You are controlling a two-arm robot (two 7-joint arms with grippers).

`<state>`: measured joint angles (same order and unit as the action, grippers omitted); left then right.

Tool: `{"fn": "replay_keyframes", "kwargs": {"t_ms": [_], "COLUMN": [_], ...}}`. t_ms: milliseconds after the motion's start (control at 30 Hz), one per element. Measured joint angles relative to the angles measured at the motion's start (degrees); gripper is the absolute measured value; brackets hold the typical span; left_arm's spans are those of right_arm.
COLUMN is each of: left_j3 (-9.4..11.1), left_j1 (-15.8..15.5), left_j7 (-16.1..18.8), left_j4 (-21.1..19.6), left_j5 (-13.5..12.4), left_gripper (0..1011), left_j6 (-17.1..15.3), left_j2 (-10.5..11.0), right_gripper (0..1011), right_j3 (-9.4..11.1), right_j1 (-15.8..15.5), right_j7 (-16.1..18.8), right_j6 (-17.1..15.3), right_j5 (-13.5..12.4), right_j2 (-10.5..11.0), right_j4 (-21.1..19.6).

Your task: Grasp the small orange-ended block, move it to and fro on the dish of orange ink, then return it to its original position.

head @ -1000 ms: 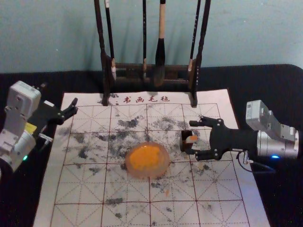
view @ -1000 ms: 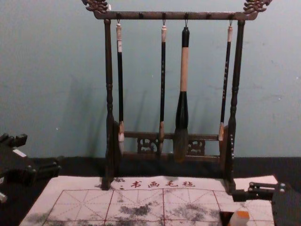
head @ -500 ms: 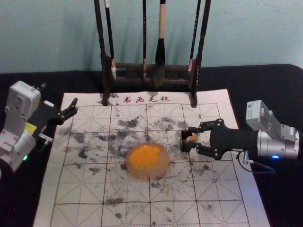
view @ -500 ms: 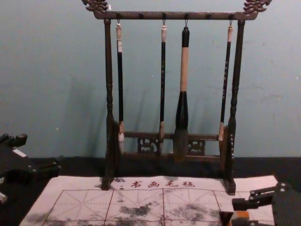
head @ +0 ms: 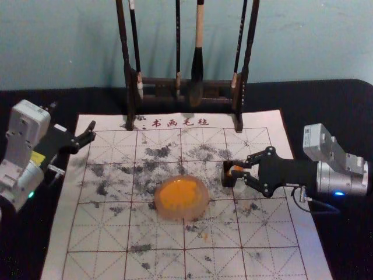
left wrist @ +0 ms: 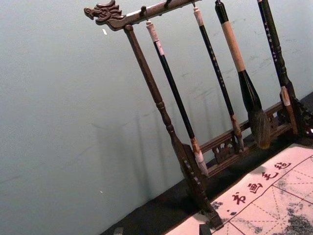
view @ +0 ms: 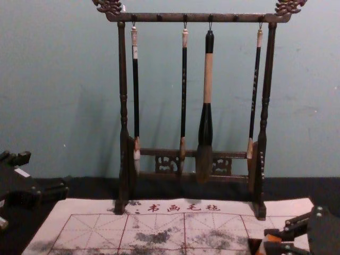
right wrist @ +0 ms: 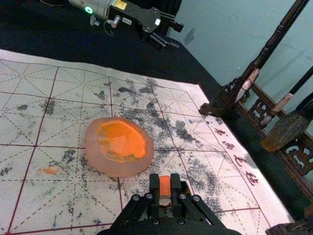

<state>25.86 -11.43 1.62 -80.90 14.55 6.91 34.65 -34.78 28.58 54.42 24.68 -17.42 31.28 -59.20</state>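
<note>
Inside right end effector (head: 238,168): block (right wrist: 165,186) (between fingers).

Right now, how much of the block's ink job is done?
Only the grab looks done: the right gripper has the block between its fingers. The block is beside the dish, not on it, so inking and putting back look left.

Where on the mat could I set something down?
The mat is free on the robot's side of the dish and from dish to left edge. Crowded: right of dish, where the right gripper grips the block at the dark holder. Far left, the left gripper hovers.
</note>
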Motion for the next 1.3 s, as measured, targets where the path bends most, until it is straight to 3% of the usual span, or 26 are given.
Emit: {"fn": "replay_keyframes", "kwargs": {"t_ms": [433,833,1300], "left_j3": [0.0,0.0,0.0], "left_j1": [0.0,0.0,0.0], "left_j7": [0.0,0.0,0.0], "left_j4": [0.0,0.0,0.0], "left_j5": [0.0,0.0,0.0], "left_gripper": [1001,1001,1001], "left_j6": [0.0,0.0,0.0], "left_j2": [0.0,0.0,0.0], "right_gripper": [130,129,129], "right_j3": [0.44,2.58,2.4], "right_j1": [-0.25,-1.44,0.62], "right_j7": [-0.58,-3.41,0.31], "right_j6": [-0.94,-9.21,-15.47], "right_j5": [-0.67,-3.69,-9.33], "right_j2": [0.18,1.79,3.06], "right_j4": [-1.14,-7.37,-12.03]}}
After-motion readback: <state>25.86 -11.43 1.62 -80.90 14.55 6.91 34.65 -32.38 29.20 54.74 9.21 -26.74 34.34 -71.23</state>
